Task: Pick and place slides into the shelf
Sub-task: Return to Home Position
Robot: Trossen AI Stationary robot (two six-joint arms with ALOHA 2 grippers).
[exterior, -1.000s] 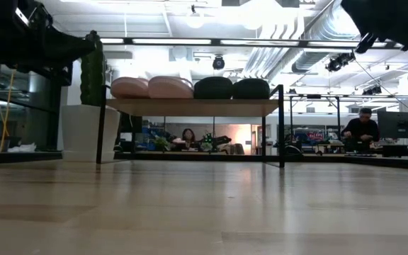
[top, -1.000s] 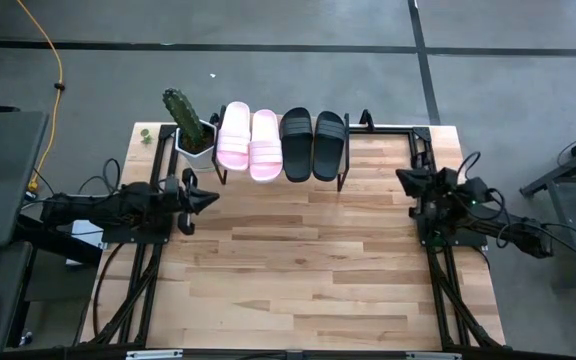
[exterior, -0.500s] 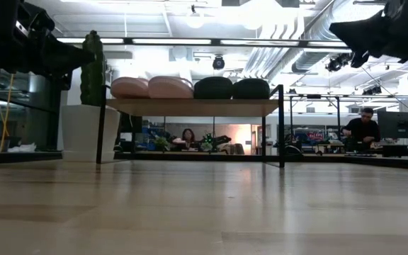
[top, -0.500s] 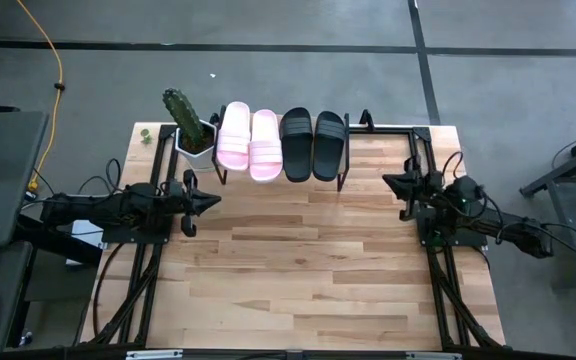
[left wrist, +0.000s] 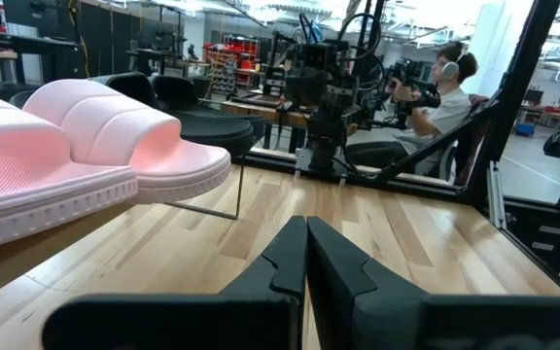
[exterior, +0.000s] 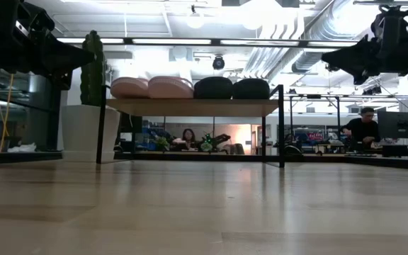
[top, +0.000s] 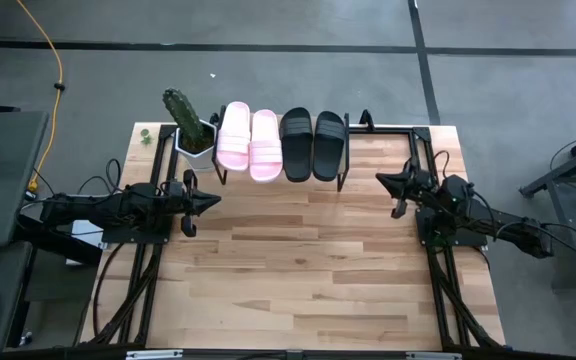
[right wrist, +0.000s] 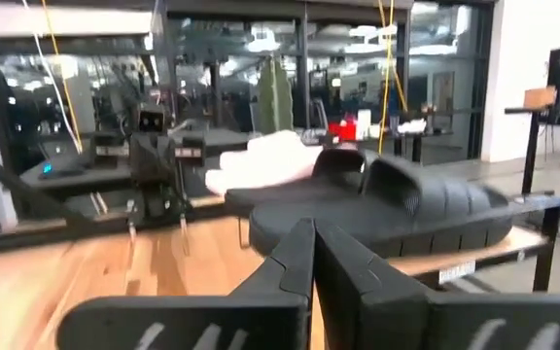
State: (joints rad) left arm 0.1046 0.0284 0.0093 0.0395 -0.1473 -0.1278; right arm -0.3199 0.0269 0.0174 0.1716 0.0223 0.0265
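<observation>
**Fingers shut and empty on both arms, four slides up on the shelf**

Left fingers (top: 204,201) are pressed together with nothing between them. They hang above the desk (top: 298,270) and point across it toward the other arm. In the left wrist view the two dark fingers (left wrist: 280,262) meet edge to edge. Right fingers (top: 392,183) are likewise closed on nothing, raised off the desk and aimed back at the left ones. The right wrist view shows the same tight seam.

The shelf (exterior: 190,107) stands between the two sets of fingers and farther out, at the desk's far edge. All four slides lie side by side on its wooden top board. The two pink slides (top: 249,140) are on the half nearer the left fingers. The two black slides (top: 313,145) are on the half nearer the right fingers. Neither pair touches any finger.

A cactus pot (top: 196,137) sits just beside the shelf's end on the left fingers' side, next to the outer pink slide.

Beyond the desk, the low view shows a seated person (exterior: 188,136) under the shelf board. Another person (exterior: 363,127) is at a bench past the right fingers.
</observation>
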